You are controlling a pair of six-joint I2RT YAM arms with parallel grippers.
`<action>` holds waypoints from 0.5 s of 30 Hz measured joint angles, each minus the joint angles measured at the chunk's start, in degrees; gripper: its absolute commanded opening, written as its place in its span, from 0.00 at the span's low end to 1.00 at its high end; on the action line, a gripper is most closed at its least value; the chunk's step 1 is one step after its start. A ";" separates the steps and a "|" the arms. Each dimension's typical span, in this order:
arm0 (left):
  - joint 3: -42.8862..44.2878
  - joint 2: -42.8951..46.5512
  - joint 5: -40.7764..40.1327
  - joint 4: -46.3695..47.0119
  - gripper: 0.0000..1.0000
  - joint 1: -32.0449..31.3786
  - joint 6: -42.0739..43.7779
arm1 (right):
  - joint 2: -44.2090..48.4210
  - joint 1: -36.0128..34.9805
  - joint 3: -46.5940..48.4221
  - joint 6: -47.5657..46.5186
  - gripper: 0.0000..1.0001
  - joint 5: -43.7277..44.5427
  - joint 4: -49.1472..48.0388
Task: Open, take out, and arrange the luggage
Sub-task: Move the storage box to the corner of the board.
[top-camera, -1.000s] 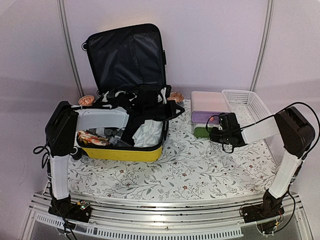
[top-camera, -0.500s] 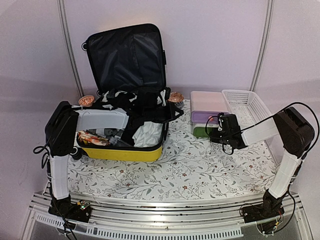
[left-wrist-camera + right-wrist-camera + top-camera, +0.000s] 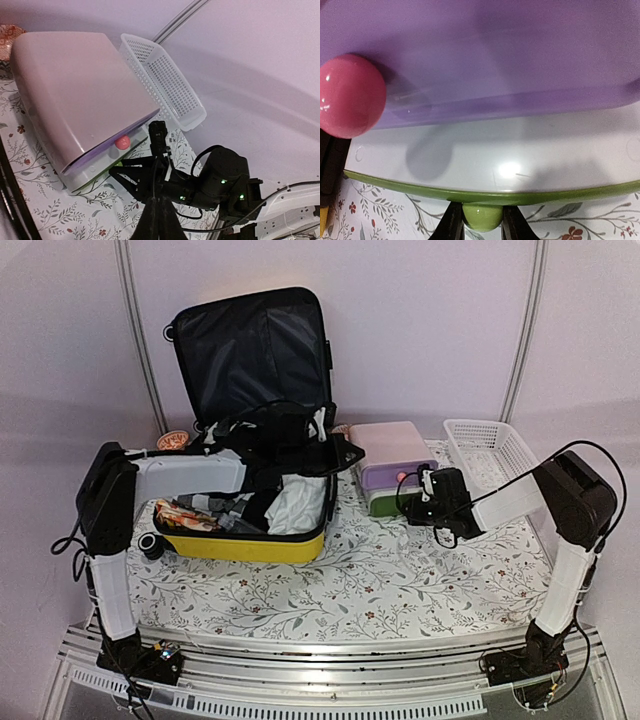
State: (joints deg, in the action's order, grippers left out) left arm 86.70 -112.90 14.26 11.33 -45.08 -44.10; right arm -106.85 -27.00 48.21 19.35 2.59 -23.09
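The yellow luggage lies open at the back left, its black-lined lid upright, with clothes and packets inside. My left gripper reaches over its right rim, shut on nothing. In the left wrist view the fingers are pressed together. My right gripper is shut on the green knob of the lower drawer of the pink-and-green drawer box.
A white mesh basket stands right of the drawer box, also in the left wrist view. The box's purple drawer has a pink knob. A small brown dish sits behind the luggage. The floral cloth covers the table.
The drawer box has slid left toward the luggage with my right gripper on its knob. My left arm has shifted slightly back over the luggage.
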 measured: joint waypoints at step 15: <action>-3.30 8.68 -3.26 -2.80 0.00 0.22 2.14 | -7.10 -0.66 9.88 4.92 0.31 0.61 1.62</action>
State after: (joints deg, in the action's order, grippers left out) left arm 83.40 -104.22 11.00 8.54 -44.86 -41.95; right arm -113.95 -27.66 58.08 24.27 3.20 -21.47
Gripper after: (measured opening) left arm 0.003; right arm 0.242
